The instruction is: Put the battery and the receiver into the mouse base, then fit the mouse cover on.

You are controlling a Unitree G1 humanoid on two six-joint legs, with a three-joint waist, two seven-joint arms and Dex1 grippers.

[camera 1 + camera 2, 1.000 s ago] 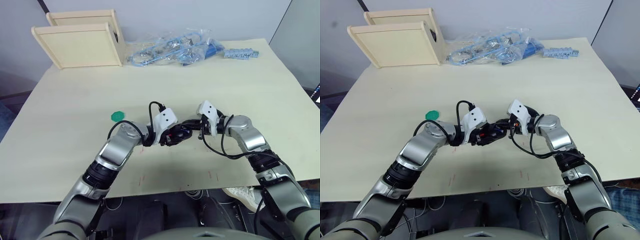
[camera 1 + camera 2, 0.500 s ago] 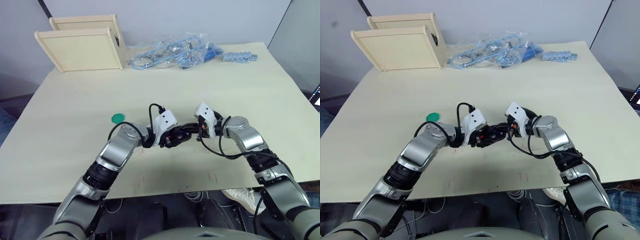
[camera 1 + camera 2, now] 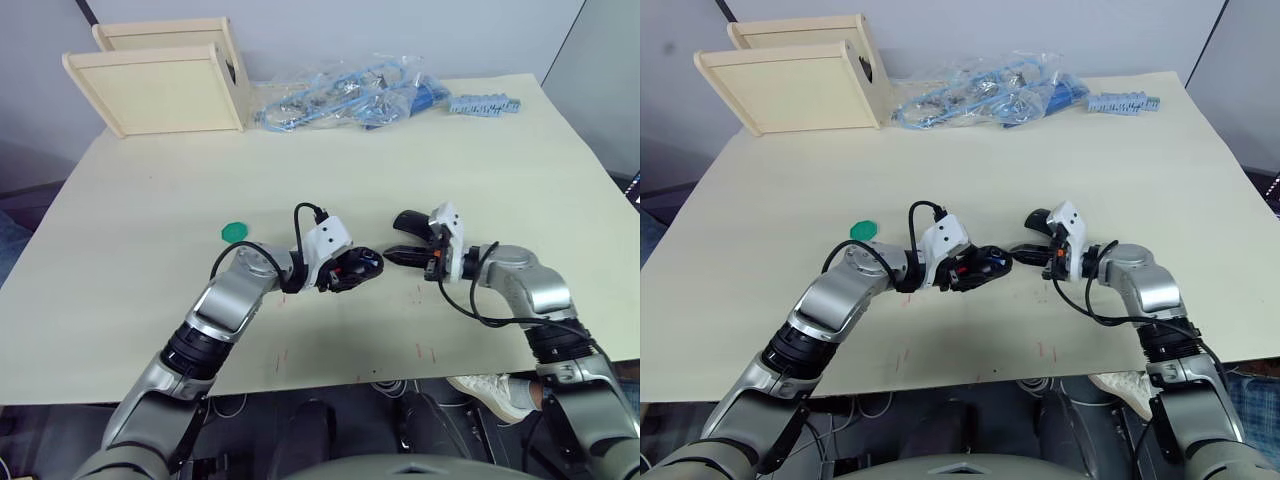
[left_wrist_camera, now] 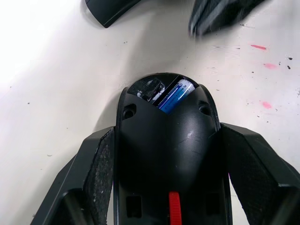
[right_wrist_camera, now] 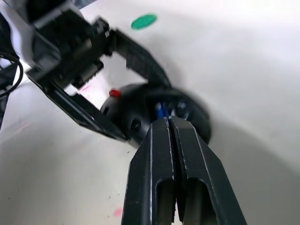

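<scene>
Fingers (image 4: 101,168) of the left gripper (image 3: 350,272) clamp the mouse base (image 4: 167,140) from both sides, resting on the bench (image 3: 150,200); the battery (image 4: 174,95) sits in its open compartment. Right gripper (image 5: 169,124) pressed closed, holding nothing, just beside the base. Mouse cover (image 3: 412,220) lies on bench near the right gripper. Green disc (image 3: 234,232) left of the base.

Silver-grey jointed arms, white wrist housings, looping black cables, black two-fingered pincers with seemingly textured pads (image 4: 101,174).
</scene>
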